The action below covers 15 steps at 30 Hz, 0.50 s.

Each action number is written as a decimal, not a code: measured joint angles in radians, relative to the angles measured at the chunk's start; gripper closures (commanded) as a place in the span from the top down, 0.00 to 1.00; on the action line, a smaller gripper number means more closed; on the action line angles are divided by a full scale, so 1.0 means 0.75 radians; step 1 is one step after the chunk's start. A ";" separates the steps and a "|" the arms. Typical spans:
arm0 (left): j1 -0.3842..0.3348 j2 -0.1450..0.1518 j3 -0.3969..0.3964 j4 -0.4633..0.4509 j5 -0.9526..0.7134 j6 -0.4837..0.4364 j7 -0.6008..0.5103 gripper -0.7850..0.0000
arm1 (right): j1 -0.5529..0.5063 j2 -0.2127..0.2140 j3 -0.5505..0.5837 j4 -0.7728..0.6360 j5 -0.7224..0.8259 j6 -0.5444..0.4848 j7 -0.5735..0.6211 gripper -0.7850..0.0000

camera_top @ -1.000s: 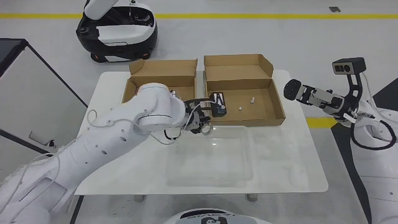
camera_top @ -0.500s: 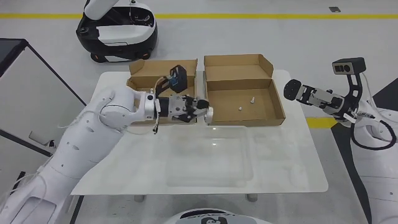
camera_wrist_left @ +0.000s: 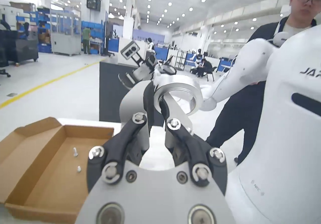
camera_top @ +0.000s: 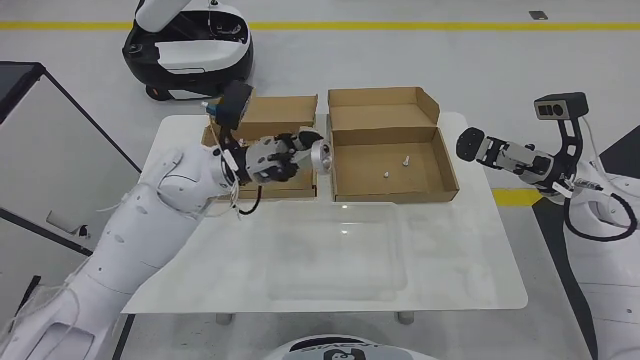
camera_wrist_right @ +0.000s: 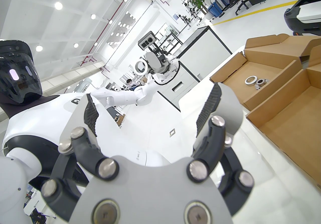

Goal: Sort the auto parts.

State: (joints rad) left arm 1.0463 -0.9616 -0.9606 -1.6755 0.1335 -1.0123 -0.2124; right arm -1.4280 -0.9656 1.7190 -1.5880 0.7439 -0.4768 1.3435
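Observation:
My left gripper (camera_top: 305, 152) is shut on a silver metal ring (camera_top: 320, 155), held in the air above the seam between the two open cardboard boxes. In the left wrist view the ring (camera_wrist_left: 178, 95) stands at the fingertips of the gripper (camera_wrist_left: 157, 103), one finger inside its hole. The left box (camera_top: 265, 115) holds a ring (camera_wrist_right: 251, 80) and another metal part (camera_wrist_right: 260, 82). Two small bolts (camera_top: 386, 173) (camera_top: 406, 159) lie in the right box (camera_top: 420, 185). My right gripper (camera_top: 470, 145) hangs open and holding nothing beyond the table's right edge, fingers wide in its own view (camera_wrist_right: 151, 99).
A clear plastic tray (camera_top: 340, 250) sits mid-table, nearer than the boxes. The white table (camera_top: 470, 260) has bare surface right of the tray. A black-and-white mobile robot base (camera_top: 190, 55) stands on the floor behind the table.
My left arm rose from the tray's far edge and turned its wrist, carrying the ring a little toward the left box. The right arm has not moved.

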 measured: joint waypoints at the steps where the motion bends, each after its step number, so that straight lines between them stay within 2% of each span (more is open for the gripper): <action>1: 0.002 0.000 -0.005 -0.009 -0.007 0.000 0.032 0.00 | 0.000 0.000 0.000 0.000 0.000 0.000 0.000 1.00; 8: 0.015 -0.008 -0.034 -0.088 -0.003 0.000 0.286 0.00 | 0.000 0.000 0.000 0.000 0.000 0.000 0.000 1.00; 11: 0.022 -0.010 -0.038 -0.124 0.066 0.000 0.409 0.00 | 0.000 0.000 0.000 0.000 0.000 0.000 0.000 1.00; 15: 0.031 -0.002 -0.027 -0.157 0.237 0.000 0.644 0.00 | 0.000 0.000 0.000 0.000 0.000 0.000 0.000 1.00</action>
State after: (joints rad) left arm 1.0699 -0.9633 -0.9804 -1.7930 0.3111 -1.0123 0.2703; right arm -1.4280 -0.9656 1.7190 -1.5880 0.7439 -0.4768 1.3435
